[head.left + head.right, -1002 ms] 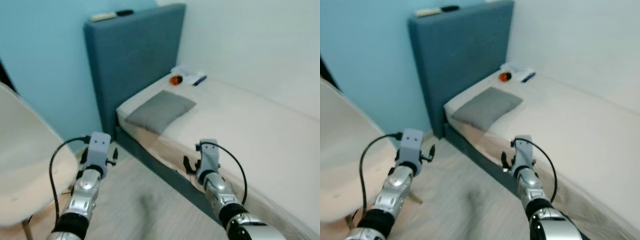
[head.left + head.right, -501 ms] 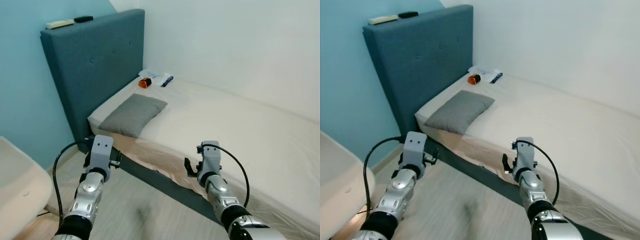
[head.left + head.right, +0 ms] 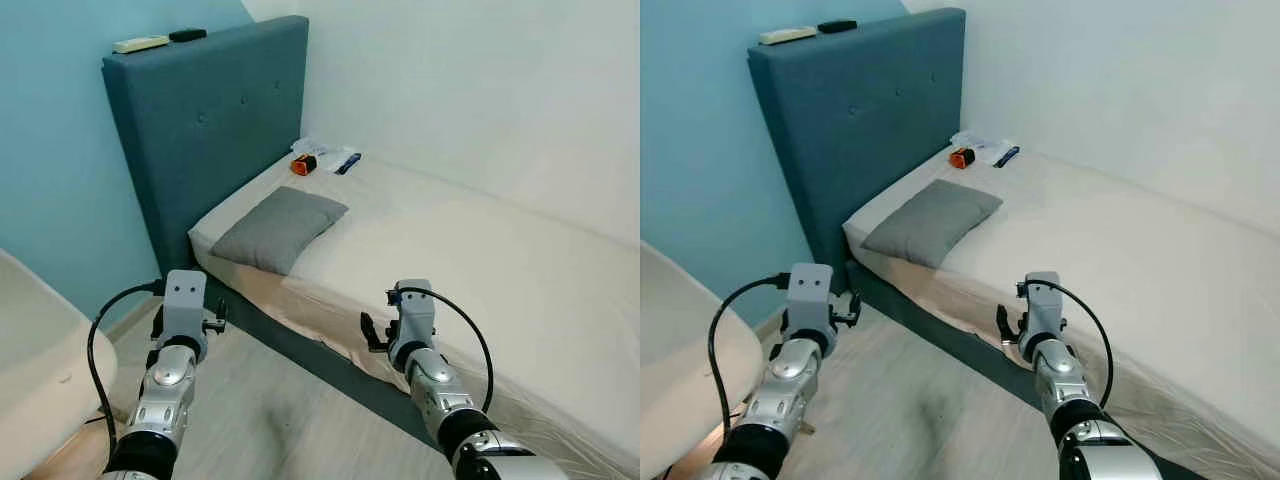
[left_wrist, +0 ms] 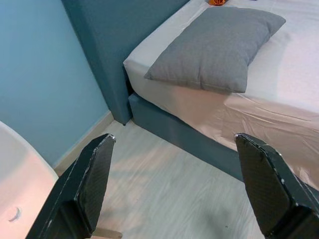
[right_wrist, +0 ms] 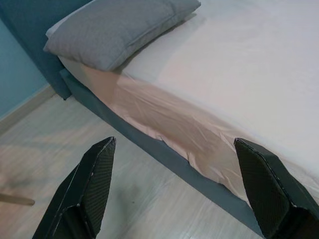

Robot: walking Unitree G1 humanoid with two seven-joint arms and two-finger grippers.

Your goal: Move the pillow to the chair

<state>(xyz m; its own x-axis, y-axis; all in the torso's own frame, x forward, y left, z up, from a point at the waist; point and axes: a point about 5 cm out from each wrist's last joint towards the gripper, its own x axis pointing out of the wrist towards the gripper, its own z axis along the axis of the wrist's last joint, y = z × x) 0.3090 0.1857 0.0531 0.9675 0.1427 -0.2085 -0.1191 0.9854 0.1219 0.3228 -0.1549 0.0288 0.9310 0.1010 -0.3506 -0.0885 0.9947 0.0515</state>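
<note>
Rectangular grey fabric pillow laid on bed by headboard; left gripper and right gripper held spread, empty, above floor.

Matt grey cloth pillow, smooth sheet, pale wood-look floor

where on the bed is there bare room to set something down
Bare: the wide stretch of mattress between the grey pillow and the white wall. Crowded: the corner by the headboard, with an orange object and small items.
</note>
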